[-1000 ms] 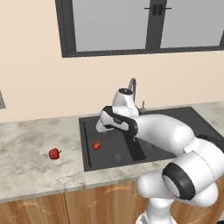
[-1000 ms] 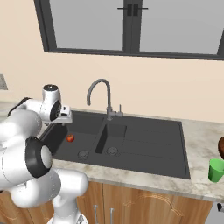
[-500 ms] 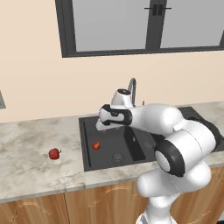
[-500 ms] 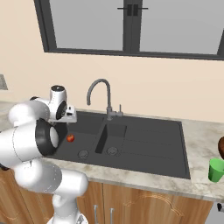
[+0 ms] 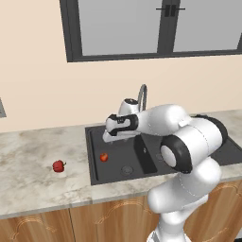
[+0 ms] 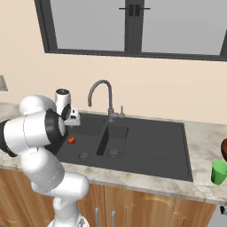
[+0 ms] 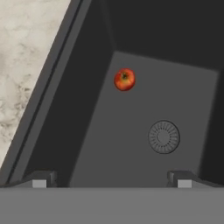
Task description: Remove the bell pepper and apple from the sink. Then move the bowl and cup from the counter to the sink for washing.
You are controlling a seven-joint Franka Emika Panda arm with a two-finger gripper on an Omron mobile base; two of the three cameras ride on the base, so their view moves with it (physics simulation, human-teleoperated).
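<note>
Jaws (image 7: 111, 180), spread and empty, have swung out over the sink (image 5: 94, 163) toward the apple (image 7: 124, 79).

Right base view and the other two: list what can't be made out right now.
- Bowl: cut off by the right base view's right edge; only a brown sliver shows.
- Gripper: only two fingertips show in the hand view, set wide apart.
- Bell pepper on the counter: stem too small to make out.

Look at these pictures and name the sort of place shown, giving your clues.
A simulated home kitchen: a dark double-basin sink with a curved faucet, set in a marbled stone counter over wooden cabinet fronts, below a window.
</note>
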